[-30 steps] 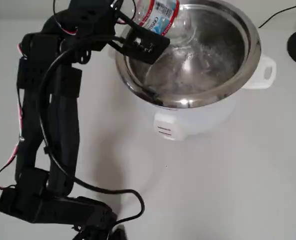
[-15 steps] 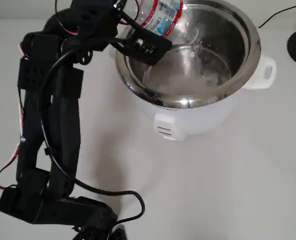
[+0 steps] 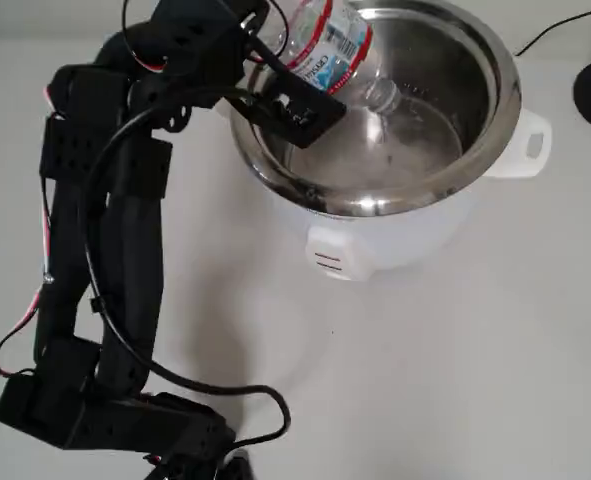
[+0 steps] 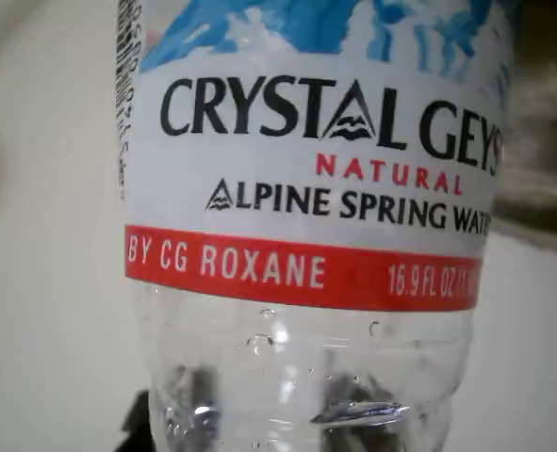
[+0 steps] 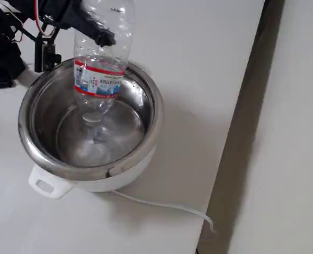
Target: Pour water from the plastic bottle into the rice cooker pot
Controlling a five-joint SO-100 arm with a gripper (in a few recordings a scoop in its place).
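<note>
While our gripper [image 5: 90,24] is squeezing the plastic bottle [image 5: 99,69] tight, we are holding it upside down over the rice cooker pot [image 5: 45,153], mouth pointing into the shiny bowl, which is sitting on the white tabletop [image 3: 455,360].

The plastic bottle [image 5: 99,58] hangs mouth-down over the rice cooker pot [image 5: 45,153], its open neck inside the rim, above the steel floor. In the overhead view the bottle [image 3: 327,48] leans in from the pot's upper-left rim [image 3: 275,185]. Its white-blue label, edged in red, fills the wrist view [image 4: 306,160], with droplets on the clear ribbed wall below. The shiny pot sits in a white body with side handles, near the tabletop's far edge
</note>
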